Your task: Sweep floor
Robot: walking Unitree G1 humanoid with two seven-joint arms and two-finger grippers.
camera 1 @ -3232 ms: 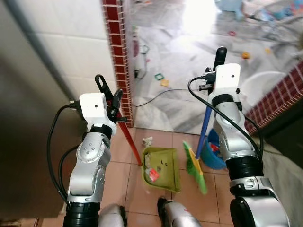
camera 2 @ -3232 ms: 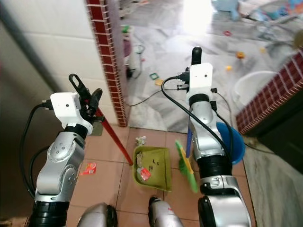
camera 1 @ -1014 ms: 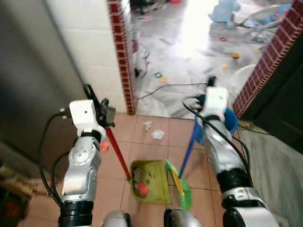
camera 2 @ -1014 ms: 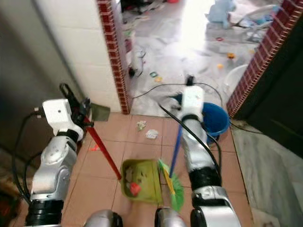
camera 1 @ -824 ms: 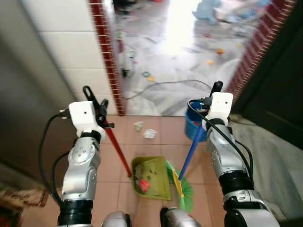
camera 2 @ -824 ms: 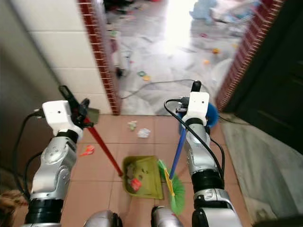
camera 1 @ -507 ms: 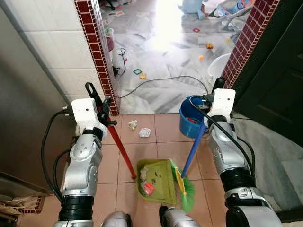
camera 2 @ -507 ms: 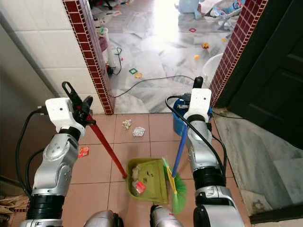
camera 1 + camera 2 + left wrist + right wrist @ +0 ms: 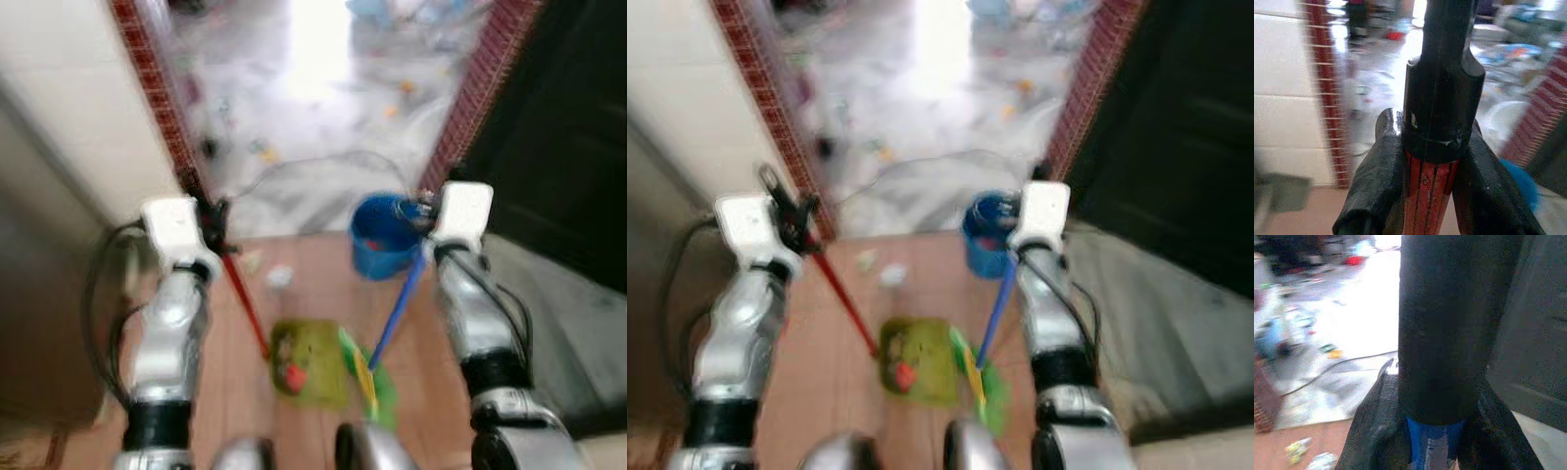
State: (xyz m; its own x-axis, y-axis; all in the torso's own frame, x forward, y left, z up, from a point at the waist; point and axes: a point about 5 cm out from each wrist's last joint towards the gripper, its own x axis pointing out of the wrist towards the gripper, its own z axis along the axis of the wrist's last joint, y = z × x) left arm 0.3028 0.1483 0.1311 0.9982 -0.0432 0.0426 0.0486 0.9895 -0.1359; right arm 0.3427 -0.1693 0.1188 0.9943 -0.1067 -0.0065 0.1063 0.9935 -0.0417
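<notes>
**Dustpan and broom in hand, litter waiting ahead**

Terracotta floor tiles run up to a doorway framed by red brick edging, with a pale marble room beyond it; both eye views are blurred, so small things are hard to read. In the left eye view the left pincer holds the top of a red handle that slants down to a green dustpan, which sits on the tiles just before the robot's feet with some red and pale rubbish in it. The right pincer holds a blue broom handle whose green bristles rest touching the dustpan's right side. A blue bucket stands near the doorway, and two pale scraps lie on the tiles beyond the pan.

The right eye view shows the same layout, the scraps lying between the pan and the threshold.

In the left wrist view the two fingers are pressed onto the red handle just under its black cap. In the right wrist view the fingers pinch the blue handle below its black grip.

I judge the step to be turning to the right. Next the broom should reach past the scraps and draw them back into the pan, kept flat on the tiles.
</notes>
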